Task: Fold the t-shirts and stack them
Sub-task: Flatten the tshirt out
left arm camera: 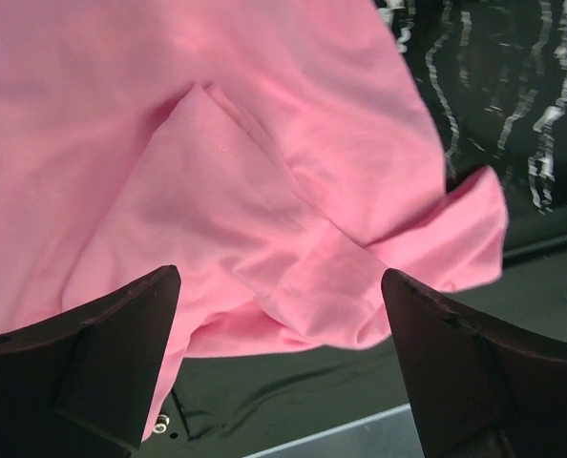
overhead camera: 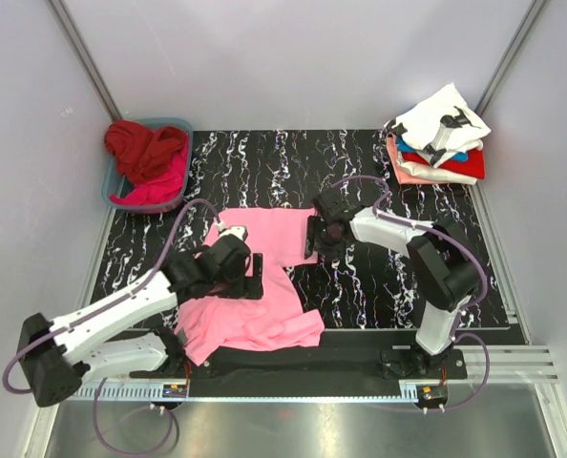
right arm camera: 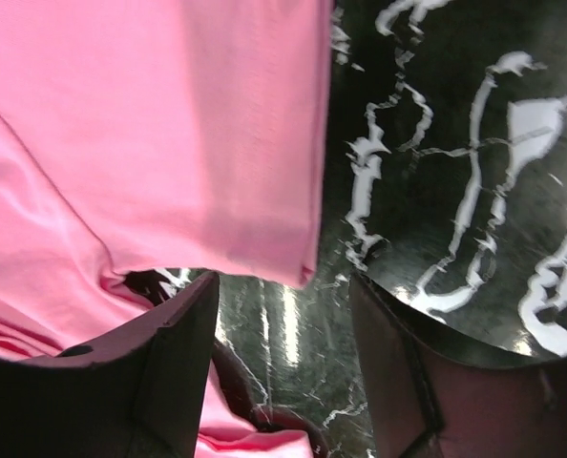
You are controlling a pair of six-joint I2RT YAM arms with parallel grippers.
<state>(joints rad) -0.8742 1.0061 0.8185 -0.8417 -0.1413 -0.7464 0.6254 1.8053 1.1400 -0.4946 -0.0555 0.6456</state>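
A light pink t-shirt (overhead camera: 269, 277) lies partly folded and rumpled on the black marbled table, near the front middle. My left gripper (overhead camera: 250, 277) hovers over the shirt's middle, open and empty; its wrist view shows the shirt's folds (left arm camera: 264, 191) between the spread fingers (left arm camera: 112, 334). My right gripper (overhead camera: 312, 239) is open and empty at the shirt's right edge; its wrist view shows the shirt's corner (right arm camera: 217, 143) just ahead of the fingers (right arm camera: 169, 353). A stack of folded shirts (overhead camera: 438, 143), white with black print on top, sits at the back right.
A blue basket (overhead camera: 121, 181) at the back left holds dark red and magenta shirts (overhead camera: 150, 157). The marbled mat (overhead camera: 379, 286) ends at a dark strip and metal rail along the front edge. Grey walls enclose the table.
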